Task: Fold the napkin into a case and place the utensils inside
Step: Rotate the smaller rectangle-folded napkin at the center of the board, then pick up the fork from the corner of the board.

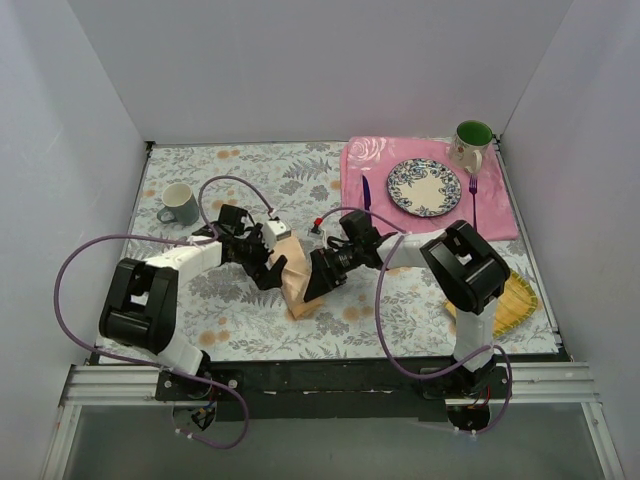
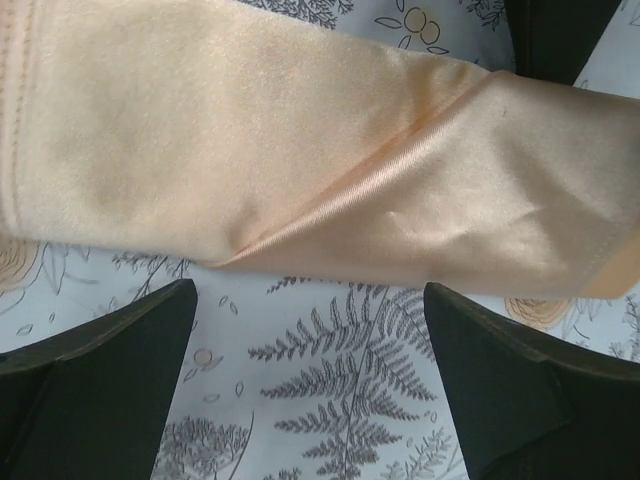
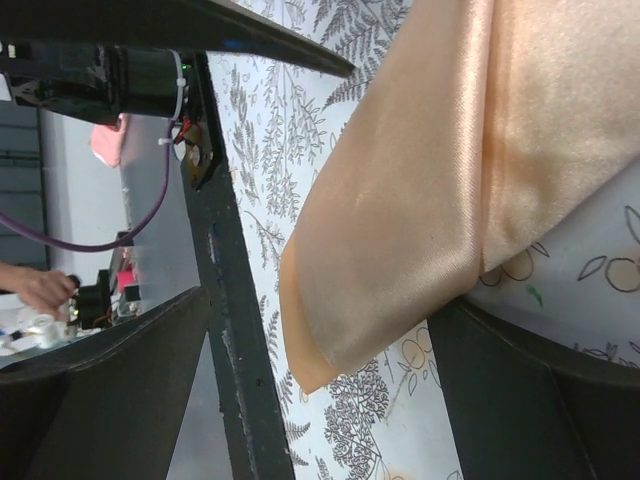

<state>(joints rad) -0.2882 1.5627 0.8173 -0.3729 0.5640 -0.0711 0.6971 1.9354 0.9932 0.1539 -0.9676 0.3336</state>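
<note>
From above, the folded soft peach-orange cloth napkin (image 1: 296,283) lies on the fern-print tablecloth (image 1: 250,170), between the left gripper (image 1: 268,262) and the right gripper (image 1: 318,282), both close against it. The slim dark purple knife (image 1: 367,195) and purple fork (image 1: 473,190) lie well beyond the right gripper, on a pink floral placemat (image 1: 380,165)

Left wrist: black fingers (image 2: 100,380) spread wide and empty, napkin just ahead of their tips

Right wrist: fingers (image 3: 520,400) also wide, a napkin corner lying between them, not pinched
</note>
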